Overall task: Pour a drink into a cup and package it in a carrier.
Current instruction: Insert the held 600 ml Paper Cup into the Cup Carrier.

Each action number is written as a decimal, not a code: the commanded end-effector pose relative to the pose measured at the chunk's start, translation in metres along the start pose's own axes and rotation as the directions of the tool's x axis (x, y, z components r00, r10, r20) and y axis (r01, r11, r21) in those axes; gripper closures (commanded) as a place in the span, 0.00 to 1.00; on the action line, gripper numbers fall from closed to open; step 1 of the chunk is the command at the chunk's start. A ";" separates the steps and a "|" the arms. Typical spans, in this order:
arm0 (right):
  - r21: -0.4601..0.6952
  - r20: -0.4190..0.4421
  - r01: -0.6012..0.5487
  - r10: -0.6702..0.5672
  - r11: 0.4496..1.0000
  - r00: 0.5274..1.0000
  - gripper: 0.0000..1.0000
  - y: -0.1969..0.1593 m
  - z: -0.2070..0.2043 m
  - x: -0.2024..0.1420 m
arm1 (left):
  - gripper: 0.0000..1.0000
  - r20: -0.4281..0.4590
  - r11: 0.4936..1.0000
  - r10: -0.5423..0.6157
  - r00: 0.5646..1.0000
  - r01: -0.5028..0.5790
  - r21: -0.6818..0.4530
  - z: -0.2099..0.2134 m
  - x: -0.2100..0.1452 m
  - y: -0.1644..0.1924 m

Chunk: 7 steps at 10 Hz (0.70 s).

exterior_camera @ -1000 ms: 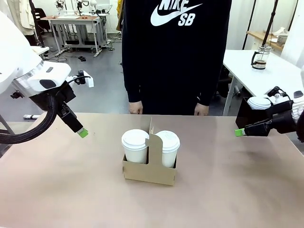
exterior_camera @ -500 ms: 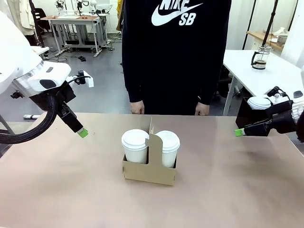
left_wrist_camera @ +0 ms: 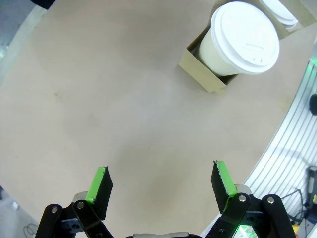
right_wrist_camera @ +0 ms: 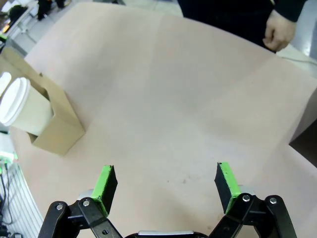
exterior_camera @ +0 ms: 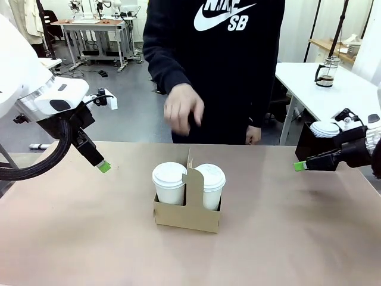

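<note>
Brown cardboard carrier (exterior_camera: 188,210) standing at the middle of the tan surface (exterior_camera: 286,238), upright handle panel rising between two white lidded cups. Tall cup (exterior_camera: 169,183) seated in the carrier's slot on the robot's left, lid on; second lidded cup (exterior_camera: 209,186) in the slot on the right of the handle. Left of the carrier and well apart from it, left hand (exterior_camera: 104,167) hovering above the surface, released, green pads spread wide with nothing between them; same spread seen along its fingers (left_wrist_camera: 101,184) in the left wrist view, carrier off at the far corner. Right of the carrier, well apart, right hand (exterior_camera: 299,166) likewise released and holding nothing, pads wide apart in the right wrist view. Beyond the carrier, a person in a dark top at the far edge, one hand (exterior_camera: 183,109) raised above the carrier, not touching it.
</note>
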State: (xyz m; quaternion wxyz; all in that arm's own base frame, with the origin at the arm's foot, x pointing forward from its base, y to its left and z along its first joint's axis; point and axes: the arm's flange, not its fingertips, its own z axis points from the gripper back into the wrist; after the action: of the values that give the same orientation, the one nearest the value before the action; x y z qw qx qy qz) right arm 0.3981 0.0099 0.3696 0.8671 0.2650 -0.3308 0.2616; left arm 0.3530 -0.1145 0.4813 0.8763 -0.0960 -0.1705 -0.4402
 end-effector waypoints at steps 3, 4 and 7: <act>0.009 0.019 -0.013 0.013 1.000 1.000 0.00 0.001 -0.001 0.000 | 0.00 -0.001 1.000 0.002 1.000 -0.002 0.002 -0.001 -0.001 -0.001; 0.009 0.019 -0.013 0.013 1.000 1.000 0.00 0.001 -0.001 0.000 | 0.00 -0.001 1.000 0.002 1.000 -0.002 0.002 -0.001 -0.001 -0.001; 0.009 0.019 -0.013 0.013 1.000 1.000 0.00 0.001 -0.001 0.000 | 0.00 -0.001 1.000 0.002 1.000 -0.002 0.002 -0.001 -0.001 -0.001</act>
State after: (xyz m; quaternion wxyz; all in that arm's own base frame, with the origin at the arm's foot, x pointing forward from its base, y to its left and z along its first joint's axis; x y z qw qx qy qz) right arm 0.3981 0.0099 0.3696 0.8671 0.2650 -0.3308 0.2616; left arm 0.3530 -0.1145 0.4813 0.8763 -0.0960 -0.1705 -0.4402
